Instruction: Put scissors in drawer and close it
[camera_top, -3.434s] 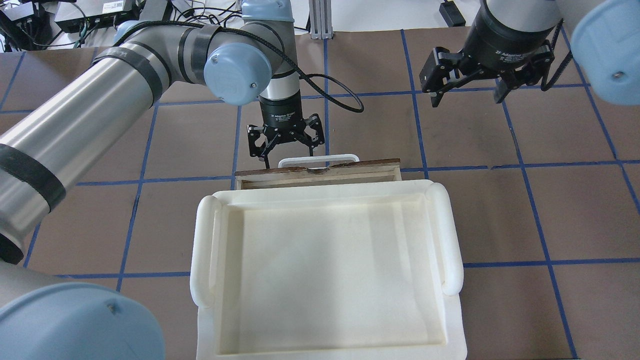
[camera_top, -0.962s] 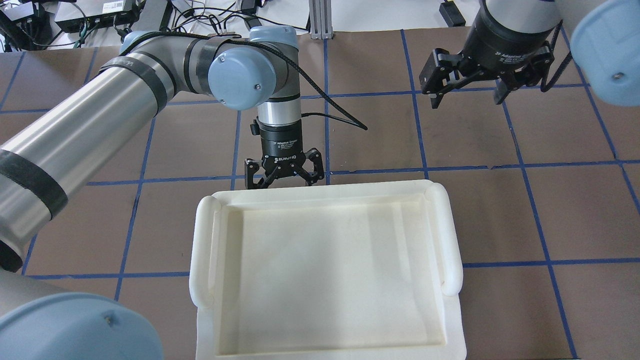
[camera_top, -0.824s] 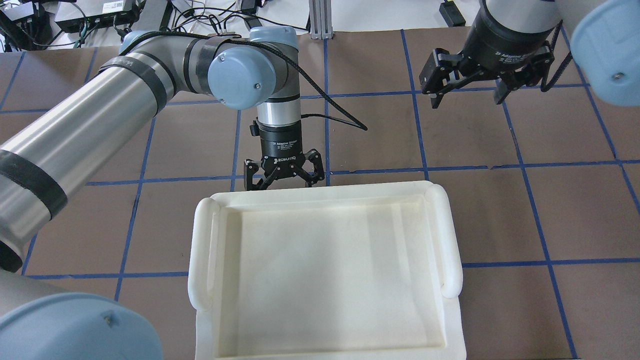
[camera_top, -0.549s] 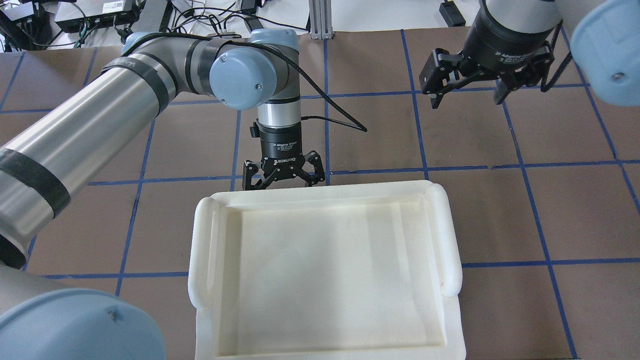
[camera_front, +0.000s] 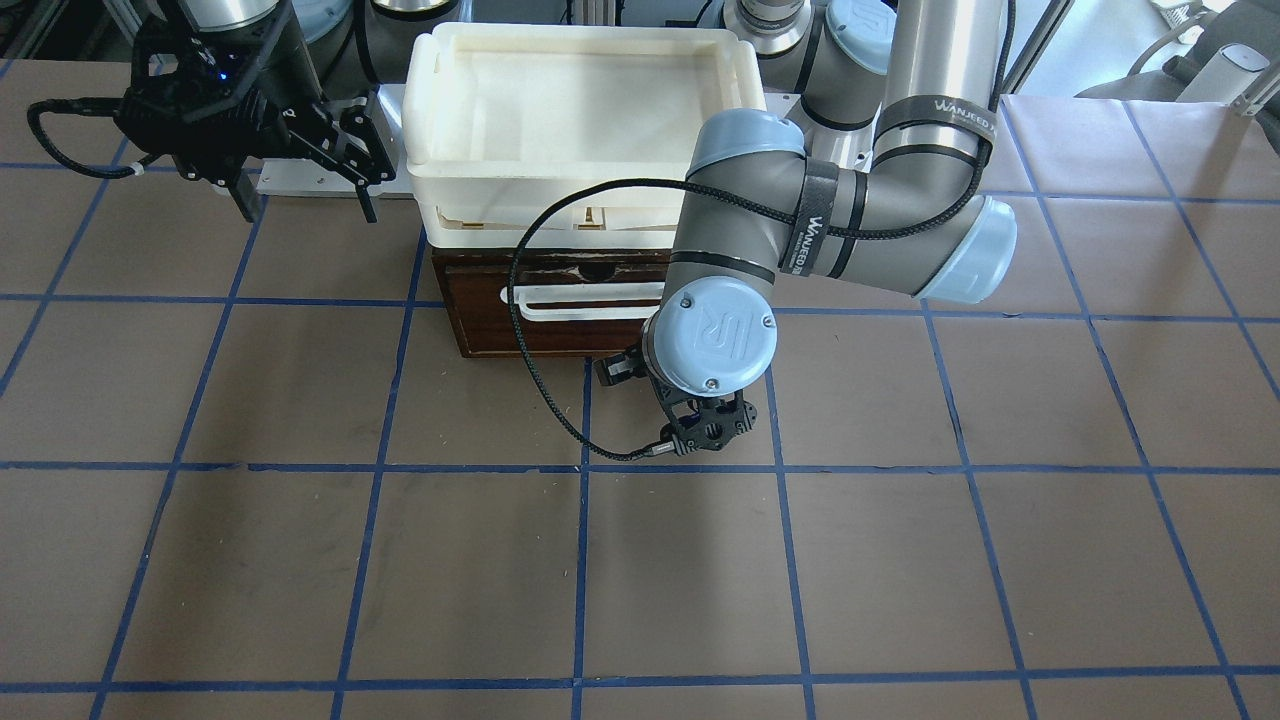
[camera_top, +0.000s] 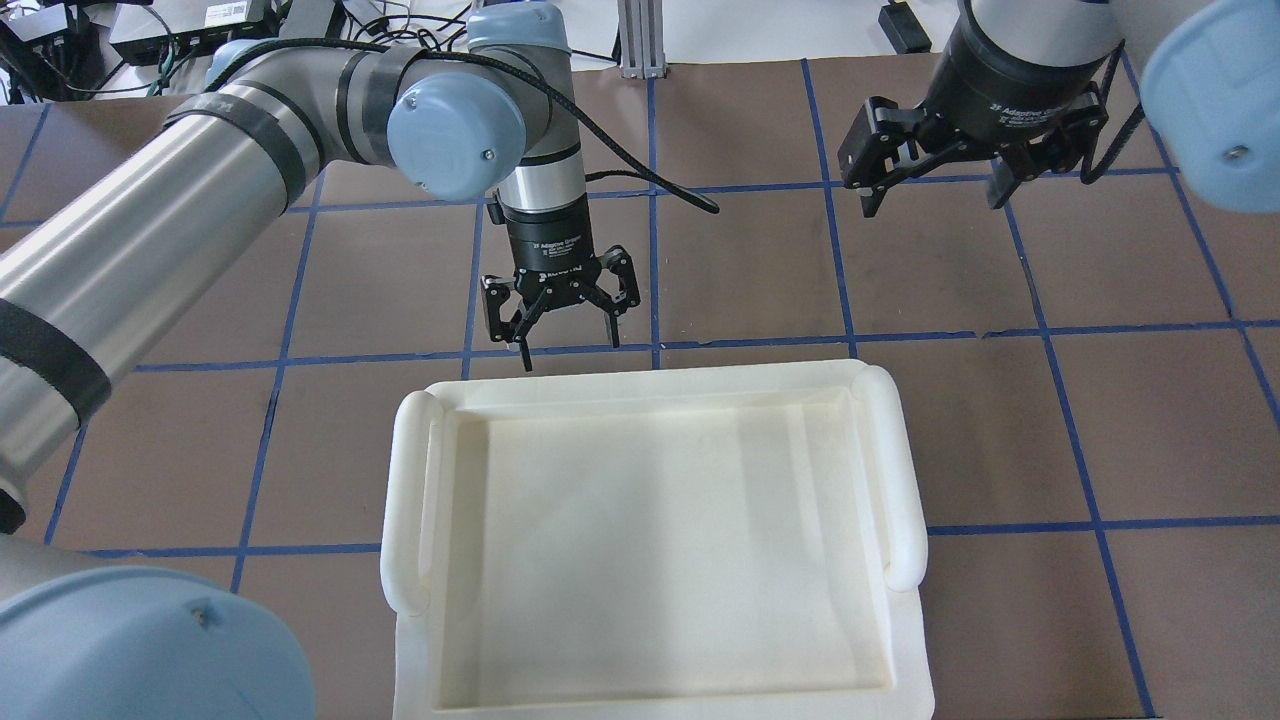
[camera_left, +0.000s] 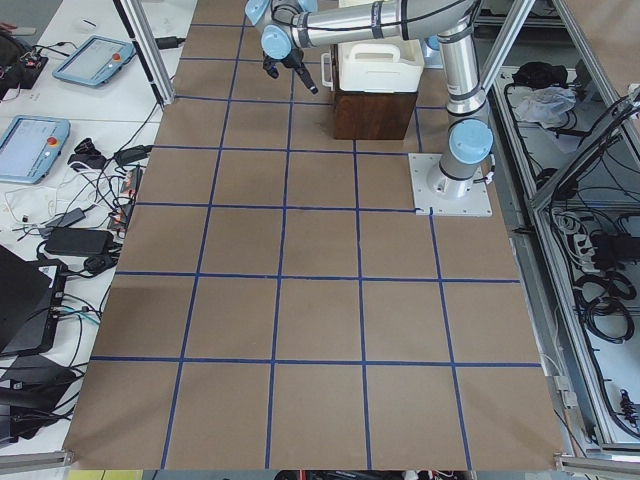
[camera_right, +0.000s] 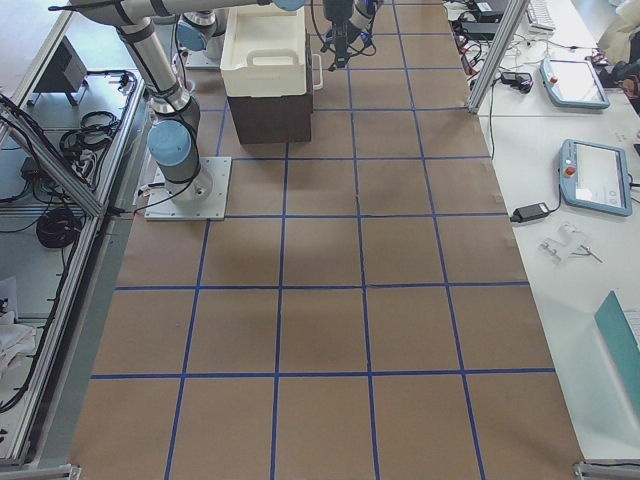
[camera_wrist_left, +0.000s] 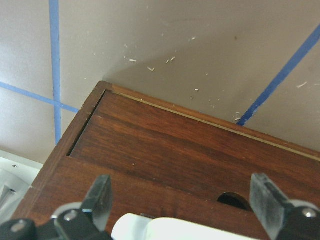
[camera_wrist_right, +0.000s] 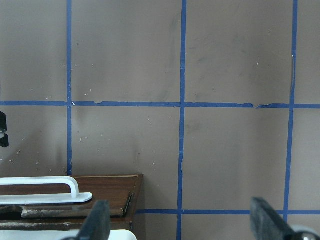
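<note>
The left hand (camera_top: 568, 345), spread wide and empty, has backed off the drawer (camera_front: 520, 330), now pushed in flush. The scissors are out of sight, likely shut inside; the task looks finished.

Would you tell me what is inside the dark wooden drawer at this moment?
Nothing inside shows: the drawer is shut beneath the white trays, so its contents are hidden.
</note>
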